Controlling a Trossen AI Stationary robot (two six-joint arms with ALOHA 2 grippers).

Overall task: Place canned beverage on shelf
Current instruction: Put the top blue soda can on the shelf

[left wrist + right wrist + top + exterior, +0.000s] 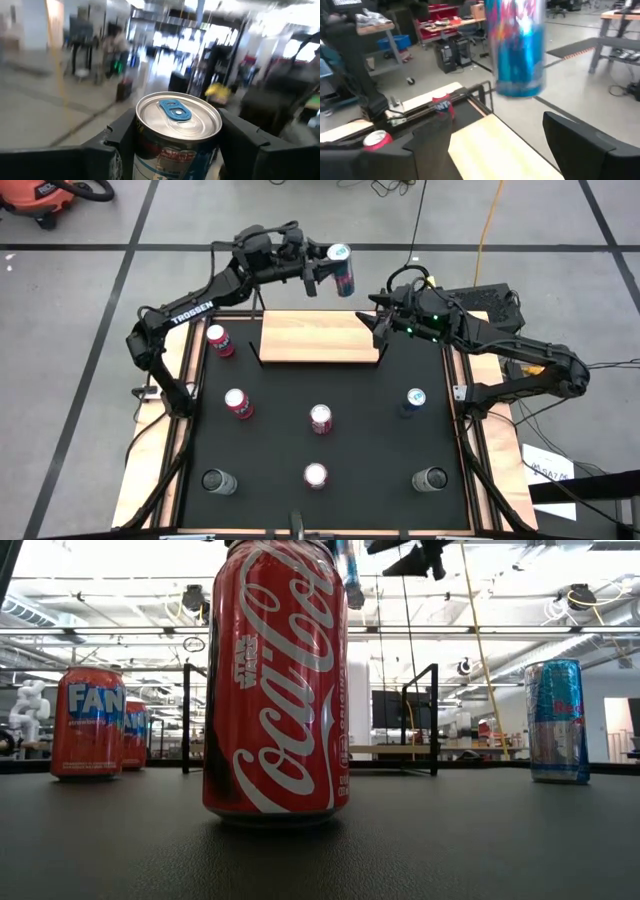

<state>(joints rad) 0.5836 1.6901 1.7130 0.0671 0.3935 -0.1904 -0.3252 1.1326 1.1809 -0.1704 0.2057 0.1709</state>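
Note:
My left gripper [328, 272] is shut on a blue and red can [341, 268] with a silver top, held in the air just beyond the far edge of the shelf [320, 337]. The shelf is a light-wood board with thin black rods at its corners; nothing stands on it. The held can also shows in the right wrist view [519, 50], above the board [490, 147]. My right gripper [378, 323] is open and empty at the shelf's right end, its fingers [427, 145] pointing across the board toward the can. My left gripper pinches the can's side walls [142, 145] between its two fingers, a little below the rim. The fingers [116, 142] come level from the table's left side. The can stands about upright in the hold, top up, lifted clear of the shelf and the table.
Several cans stand on the black table in front of the shelf: red ones [219, 340] [238, 403] [320, 418], a blue one [415, 400], dark ones near the front corners [218, 481] [430, 478]. A Coca-Cola can [275, 680] fills the low view.

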